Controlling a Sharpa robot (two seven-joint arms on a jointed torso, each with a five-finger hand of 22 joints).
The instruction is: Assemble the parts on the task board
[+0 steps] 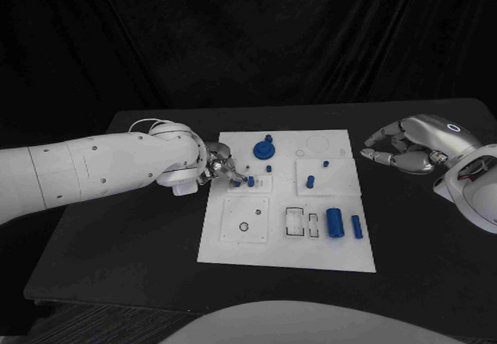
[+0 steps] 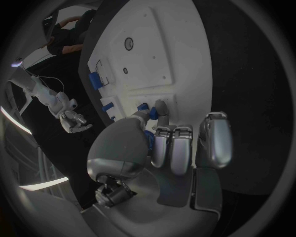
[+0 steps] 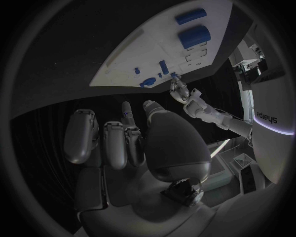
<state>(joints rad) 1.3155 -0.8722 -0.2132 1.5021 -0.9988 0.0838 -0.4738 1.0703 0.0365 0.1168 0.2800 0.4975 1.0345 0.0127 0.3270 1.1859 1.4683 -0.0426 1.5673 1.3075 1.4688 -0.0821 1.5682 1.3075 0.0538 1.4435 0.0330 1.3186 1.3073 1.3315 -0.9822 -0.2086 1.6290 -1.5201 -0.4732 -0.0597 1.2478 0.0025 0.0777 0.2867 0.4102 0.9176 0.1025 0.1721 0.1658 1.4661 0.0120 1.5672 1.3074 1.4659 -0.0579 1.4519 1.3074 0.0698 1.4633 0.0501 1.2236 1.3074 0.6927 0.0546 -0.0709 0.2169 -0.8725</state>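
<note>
The left hand [image 1: 218,164] reaches over the left edge of the white board [image 1: 286,250], fingertips pinching a small blue peg [image 2: 148,113] at a block there. The right hand [image 1: 406,147] hovers off the board's right edge, fingers curled in, holding nothing. A blue gear [image 1: 265,149] and blue cylinder [image 1: 334,222] sit on the board

Black table [image 1: 120,244], dark matte top. Carried directly on it: one white task board [image 1: 235,248], rectangular, laid flat near the middle with its long sides running away from the robot, slightly skewed. Bare black surface is seen around the board on all sides.
</note>
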